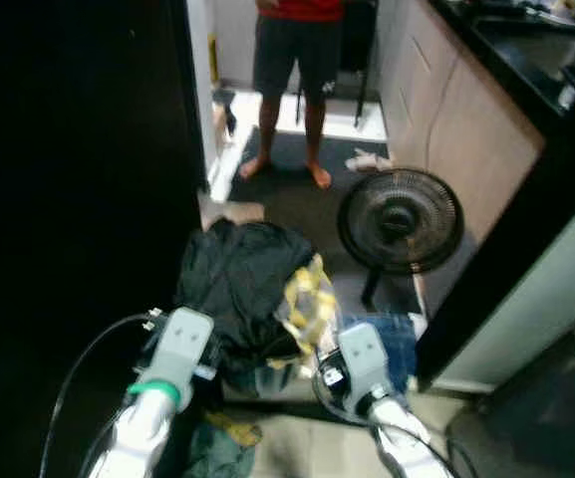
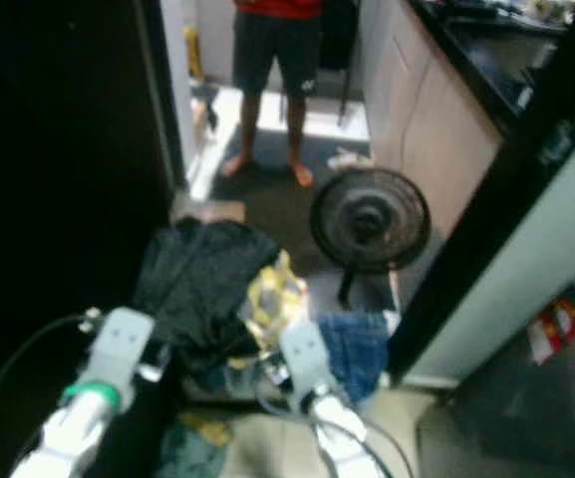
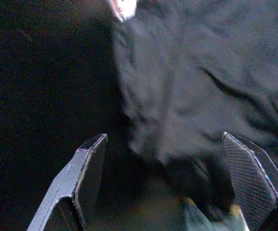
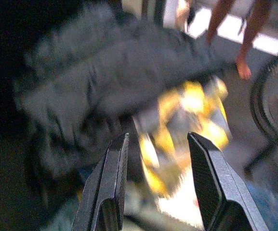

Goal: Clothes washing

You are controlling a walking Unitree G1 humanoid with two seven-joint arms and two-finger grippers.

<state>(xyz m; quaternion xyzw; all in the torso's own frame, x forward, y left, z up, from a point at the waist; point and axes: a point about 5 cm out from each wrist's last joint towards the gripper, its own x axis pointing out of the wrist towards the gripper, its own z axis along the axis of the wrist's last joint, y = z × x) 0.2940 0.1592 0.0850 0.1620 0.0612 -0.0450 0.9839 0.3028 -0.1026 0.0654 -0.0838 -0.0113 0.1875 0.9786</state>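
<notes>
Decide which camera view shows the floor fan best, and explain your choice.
The left eye view: the floor fan stands whole and fairly sharp beyond the pile of clothes, round grille and stand visible. The right eye view shows it whole but blurrier. The right wrist view catches part of its grille at the edge.

The person [image 1: 297, 60] standing beyond the floor fan [image 1: 400, 221] is cut off around the waist by the upper edge of the head views. Left of the fan, the laundry pile [image 1: 257, 289] smears in both wrist views, so the dark garment [image 3: 196, 82] and the yellow patterned cloth [image 4: 182, 125] lose their folds, and its near edge hides behind the two silver arms. The space left of the pile is black, nothing legible there.
</notes>
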